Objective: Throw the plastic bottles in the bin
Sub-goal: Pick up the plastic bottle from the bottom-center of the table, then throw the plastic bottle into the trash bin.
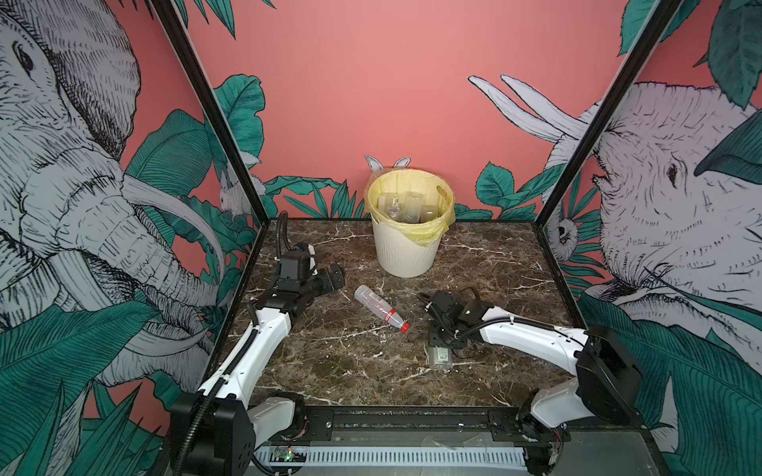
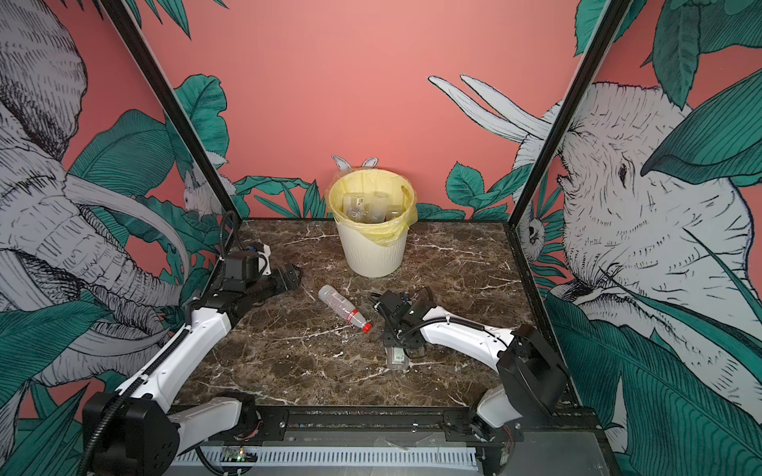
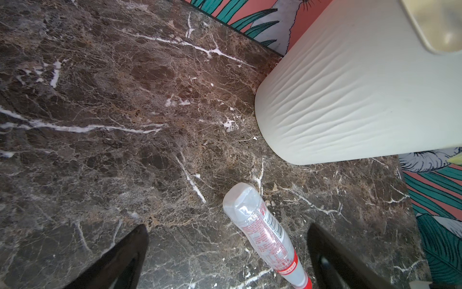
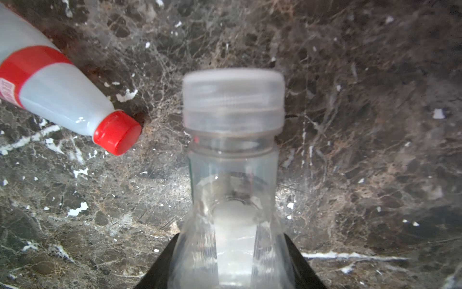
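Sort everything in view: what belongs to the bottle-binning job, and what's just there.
Job: red-capped bottle, clear-capped bottle, bin, bottles already inside it.
Just there: marble table, jungle mural, slotted cable duct.

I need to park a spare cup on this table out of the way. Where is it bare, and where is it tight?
Bare: the front strip of the table along its near edge, and the back right corner beside the bin. Crowded: the middle, where the red-capped bottle lies by the right gripper closed on the clear bottle.
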